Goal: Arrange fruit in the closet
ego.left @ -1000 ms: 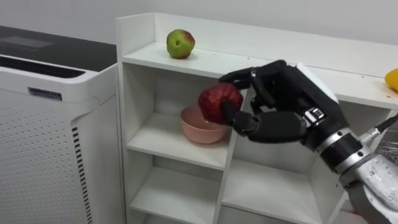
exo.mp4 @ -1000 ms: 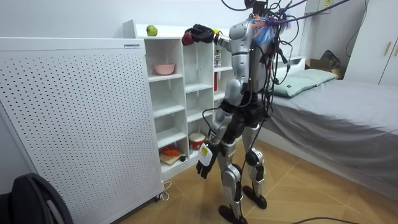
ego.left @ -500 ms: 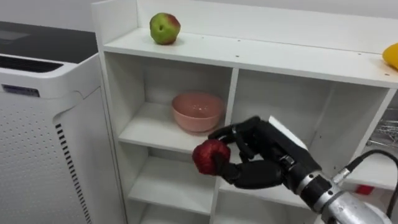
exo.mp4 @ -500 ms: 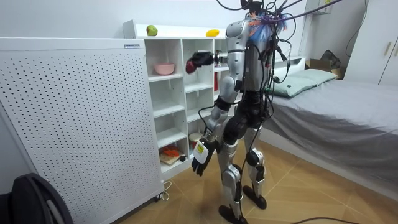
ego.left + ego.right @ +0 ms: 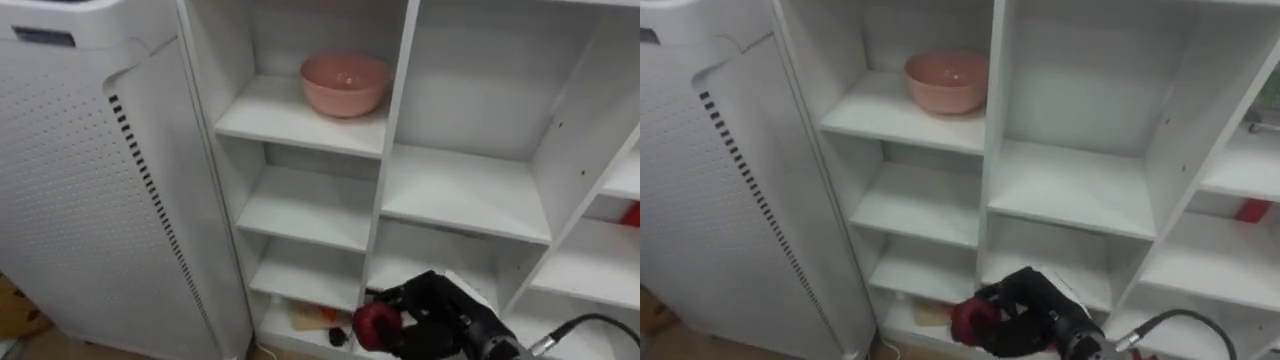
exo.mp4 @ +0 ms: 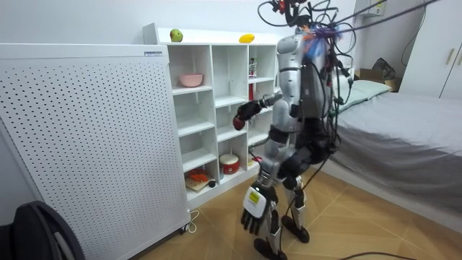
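Right hand [image 5: 440, 322] sits at 6 o'clock of the left eye view, fingers and thumb curled tight round the red fruit [image 5: 377, 325] - fruit is in the hand, not on any board. A second ago that hand held the fruit up at top-board height, just beside the pink bowl [image 5: 345, 83]. Half a second ago it was one level lower. Now it is down in front of the lower compartments of the shelf unit [image 5: 310, 205]. The head camera has tipped down with it, so the bowl now sits at 12 o'clock.

Room view confirms the drop: the arm is at mid-shelf height and the robot stands just before the unit. The green apple [image 6: 175, 35] and yellow fruit [image 6: 247, 38] are unmoved on top, at 11 and 12 o'clock. Left hand [image 6: 253, 211] hangs low by the leg at 6 o'clock, idle. White perforated panel [image 5: 100, 180] fills 9 o'clock.

Meaning for the task: the bowl compartment was passed over, so the drop spot is likely a lower shelf - nothing placed yet, release is still to come.
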You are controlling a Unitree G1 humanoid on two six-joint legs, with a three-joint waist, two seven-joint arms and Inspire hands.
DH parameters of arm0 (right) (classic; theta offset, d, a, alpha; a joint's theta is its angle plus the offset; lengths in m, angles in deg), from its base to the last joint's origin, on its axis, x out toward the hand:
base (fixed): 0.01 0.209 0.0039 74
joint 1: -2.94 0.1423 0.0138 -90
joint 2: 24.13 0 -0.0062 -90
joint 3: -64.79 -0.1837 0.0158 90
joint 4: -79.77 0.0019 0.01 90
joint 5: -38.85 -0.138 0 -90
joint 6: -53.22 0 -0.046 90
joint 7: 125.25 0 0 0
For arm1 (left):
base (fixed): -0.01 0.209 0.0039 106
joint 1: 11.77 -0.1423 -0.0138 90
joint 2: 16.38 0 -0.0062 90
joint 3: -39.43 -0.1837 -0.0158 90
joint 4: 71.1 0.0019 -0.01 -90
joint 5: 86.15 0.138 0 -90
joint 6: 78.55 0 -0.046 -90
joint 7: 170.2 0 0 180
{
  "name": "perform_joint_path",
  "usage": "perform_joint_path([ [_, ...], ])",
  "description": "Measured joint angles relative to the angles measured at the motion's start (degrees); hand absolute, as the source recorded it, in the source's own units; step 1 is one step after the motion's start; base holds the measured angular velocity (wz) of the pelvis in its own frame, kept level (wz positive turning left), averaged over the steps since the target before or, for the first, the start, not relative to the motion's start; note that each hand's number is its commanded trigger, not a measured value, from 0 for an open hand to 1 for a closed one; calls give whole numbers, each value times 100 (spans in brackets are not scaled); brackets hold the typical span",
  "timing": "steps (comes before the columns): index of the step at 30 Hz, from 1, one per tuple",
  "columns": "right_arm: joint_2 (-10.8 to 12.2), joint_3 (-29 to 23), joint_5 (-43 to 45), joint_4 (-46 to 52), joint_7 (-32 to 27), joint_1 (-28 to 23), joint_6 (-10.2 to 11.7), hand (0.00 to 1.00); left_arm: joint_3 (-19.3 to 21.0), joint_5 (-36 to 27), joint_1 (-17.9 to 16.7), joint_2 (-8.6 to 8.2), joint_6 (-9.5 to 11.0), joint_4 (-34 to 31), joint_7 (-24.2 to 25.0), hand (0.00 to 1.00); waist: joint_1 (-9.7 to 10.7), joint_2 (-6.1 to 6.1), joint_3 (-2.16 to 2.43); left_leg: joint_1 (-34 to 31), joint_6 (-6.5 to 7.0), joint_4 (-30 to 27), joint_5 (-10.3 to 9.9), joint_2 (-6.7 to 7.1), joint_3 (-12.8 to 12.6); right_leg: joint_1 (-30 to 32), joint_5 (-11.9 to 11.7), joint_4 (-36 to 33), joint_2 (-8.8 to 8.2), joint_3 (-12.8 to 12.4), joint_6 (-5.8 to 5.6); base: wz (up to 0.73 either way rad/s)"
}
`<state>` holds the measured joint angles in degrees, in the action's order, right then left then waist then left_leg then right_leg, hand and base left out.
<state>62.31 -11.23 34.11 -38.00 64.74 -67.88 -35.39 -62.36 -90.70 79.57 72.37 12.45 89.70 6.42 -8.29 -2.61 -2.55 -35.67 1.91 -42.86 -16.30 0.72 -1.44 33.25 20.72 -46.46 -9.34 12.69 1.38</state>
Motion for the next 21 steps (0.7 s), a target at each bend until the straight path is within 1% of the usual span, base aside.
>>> perform_joint_path([
  [2,-2,50,18,-126,-7,-2,-6,100,-37,-60,-102,0,-1,-31,-33,0,-59,1,0,-445,-78,-297,-13,-30,3,452,101,-340,-61,-2,68,0],
  [4,-3,55,55,-152,-20,-2,-4,100,-67,-165,-206,-3,-39,-49,-50,0,-56,1,0,-746,-99,-500,-14,-55,13,755,135,-572,-76,3,129,0],
  [5,-2,59,68,-213,-58,0,-3,100,-102,-166,-262,-5,-76,-63,-64,0,-70,1,3,-909,-105,-613,-17,-89,20,918,142,-676,-69,13,170,0],
  [6,-3,59,68,-250,-72,8,-2,100,-105,-168,-292,-6,-94,-90,-66,0,-80,-4,5,-994,-116,-657,-12,-96,33,999,143,-726,-69,21,188,0],
  [8,-35,56,68,-413,-137,60,-2,100,-145,-168,-359,-8,-143,-209,-73,0,-89,-9,7,-1300,-203,-766,45,-135,65,1285,117,-852,-71,62,255,8],
  [9,-43,55,60,-459,-151,74,-1,100,-146,-169,-371,-8,-146,-226,-73,0,-86,-3,9,-1372,-221,-791,57,-149,71,1339,116,-877,-76,84,268,13],
  [11,-85,53,18,-577,-258,160,0,100,-211,-286,-387,3,-145,-318,-150,0,-89,-7,7,-1650,-260,-941,80,-221,61,1575,135,-1030,-97,151,330,13],
  [12,-107,53,0,-598,-291,199,5,100,-236,-308,-395,1,-149,-359,-163,0,-93,-8,8,-1727,-261,-983,81,-227,58,1650,140,-1076,-103,159,342,8],
  [13,-152,53,-59,-726,-357,318,58,100,-303,-368,-435,-5,-149,-475,-197,0,-112,-11,8,-1877,-265,-1057,84,-249,28,1800,150,-1166,-129,159,363,4],
  [15,-238,53,-177,-936,-471,495,64,100,-347,-368,-477,-7,-131,-656,-240,0,-167,-16,10,-2049,-268,-1131,88,-317,-66,1984,161,-1275,-162,150,383,6],
  [16,-281,53,-186,-1048,-554,611,64,100,-373,-367,-479,-2,-118,-689,-261,0,-158,-20,11,-2140,-269,-1156,88,-349,-124,2078,171,-1330,-202,157,398,11],
  [17,-307,51,-185,-1147,-648,733,66,100,-374,-366,-500,11,-135,-765,-268,0,-152,-22,11,-2228,-271,-1195,91,-413,-196,2159,184,-1376,-231,178,416,12],
  [19,-371,51,-207,-1205,-820,868,68,100,-393,-371,-588,46,-138,-965,-271,0,-148,-28,13,-2385,-268,-1244,114,-429,-254,2302,198,-1452,-269,195,428,11],
  [20,-454,51,-251,-1206,-904,957,70,100,-408,-373,-612,63,-128,-1077,-271,0,-161,-39,10,-2498,-224,-1281,150,-415,-254,2426,211,-1512,-289,183,418,11],
  [21,-491,51,-310,-1205,-956,1004,70,100,-409,-378,-612,69,-125,-1110,-272,0,-165,-47,8,-2565,-223,-1304,150,-413,-255,2495,220,-1548,-301,175,415,7],
])
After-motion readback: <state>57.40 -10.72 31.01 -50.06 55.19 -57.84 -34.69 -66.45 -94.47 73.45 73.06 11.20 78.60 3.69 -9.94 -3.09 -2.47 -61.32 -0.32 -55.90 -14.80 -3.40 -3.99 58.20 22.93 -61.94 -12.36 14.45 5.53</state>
